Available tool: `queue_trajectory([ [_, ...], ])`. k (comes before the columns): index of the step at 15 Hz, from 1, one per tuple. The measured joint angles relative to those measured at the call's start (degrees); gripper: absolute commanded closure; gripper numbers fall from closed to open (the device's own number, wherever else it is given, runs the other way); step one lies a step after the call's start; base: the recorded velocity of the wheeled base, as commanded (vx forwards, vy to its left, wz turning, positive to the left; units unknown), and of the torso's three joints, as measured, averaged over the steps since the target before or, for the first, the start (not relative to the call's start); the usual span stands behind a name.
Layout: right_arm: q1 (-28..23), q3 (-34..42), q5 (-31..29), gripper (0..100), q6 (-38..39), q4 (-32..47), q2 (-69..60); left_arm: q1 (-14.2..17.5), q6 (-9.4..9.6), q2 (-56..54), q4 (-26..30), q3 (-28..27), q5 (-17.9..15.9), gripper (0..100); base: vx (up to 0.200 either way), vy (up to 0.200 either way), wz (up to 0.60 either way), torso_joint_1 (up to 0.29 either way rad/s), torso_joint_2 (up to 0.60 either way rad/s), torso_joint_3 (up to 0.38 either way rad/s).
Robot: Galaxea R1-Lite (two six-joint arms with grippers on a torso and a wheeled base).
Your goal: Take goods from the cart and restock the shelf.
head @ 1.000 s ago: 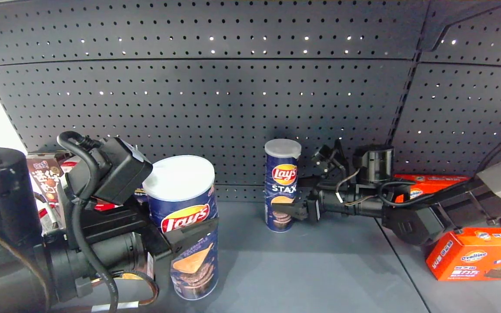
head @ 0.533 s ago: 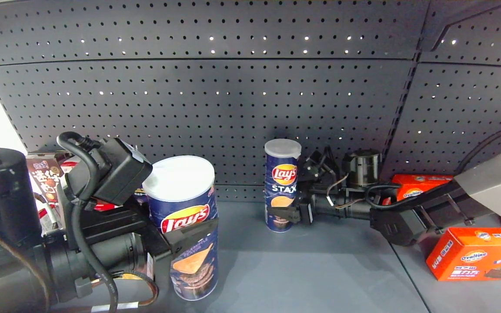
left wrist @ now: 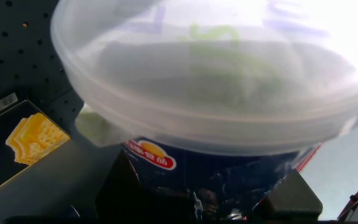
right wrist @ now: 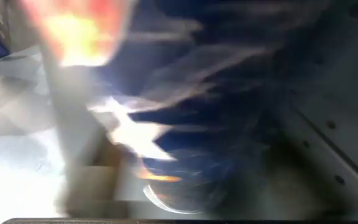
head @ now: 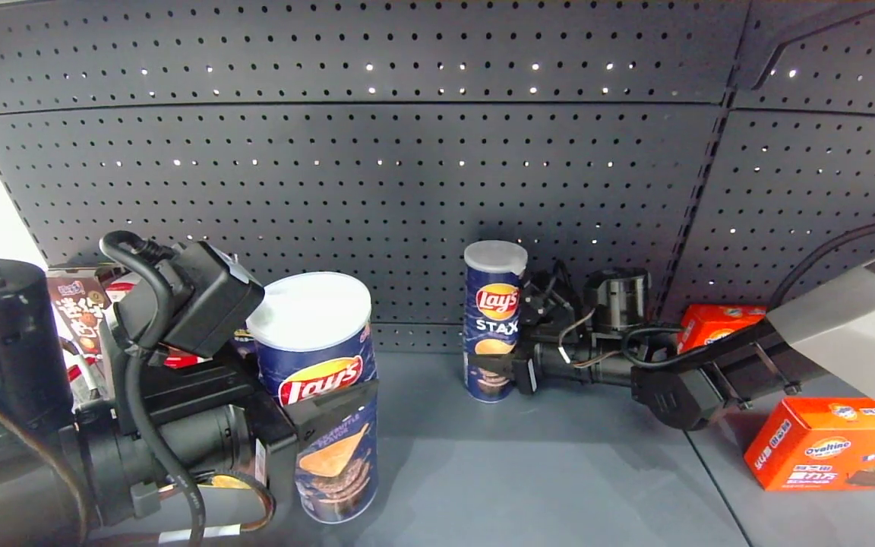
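Placement looks to be the step in hand. The right gripper (head: pixel 497 372) has its jaws closed low on a dark blue cylindrical crisp can with a pale plastic lid (head: pixel 493 311). This can stands upright at the back of the grey metal shelf (head: pixel 559 471), near the dark perforated back panel (head: pixel 377 190); whether it touches the panel I cannot tell. The left gripper (head: pixel 331 414) holds a matching dark blue lidded can (head: pixel 316 334) round its middle, upright at the shelf's front left and well apart from the first. Whether its base rests on the shelf I cannot tell.

To do the step well, I would make sure the rear can's base sits flat on the shelf before the jaws part. They should open only enough to clear its sides. The arm should then draw straight back along its own line, so that neither jaw drags the tall, narrow can over; gripped so low, it could rock at the top. An orange cardboard box (head: pixel 832 444) lies at the front right and a second orange box (head: pixel 715 323) at the back, with the right arm between them, so the retreat must mind both. The left can would then go just beside the first, set down level rather than dropped.
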Motion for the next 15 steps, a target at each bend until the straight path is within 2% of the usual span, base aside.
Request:
queue_trajectory([
  [6, 0.4, 1.7, -0.3, 100, 0.0, 0.0, -1.2, 0.1, -0.02, 0.0, 0.0, 0.2, 0.0, 100, 0.0, 0.0, 0.0, 0.0, 0.0, 0.0],
  [11, 1.6, 8.8, -5.6, 100, 0.1, 0.0, -7.8, 0.1, 0.0, 0.0, 0.0, 0.3, 0.1, 100, 0.0, 0.0, 0.0, 0.0, 0.0, 0.0],
  [15, 4.1, 14.0, -6.0, 100, 1.0, -0.1, -13.6, 0.1, -0.02, 0.0, 0.0, 0.1, 0.1, 100, 0.0, 0.0, 0.0, 0.0, 0.0, 0.0],
])
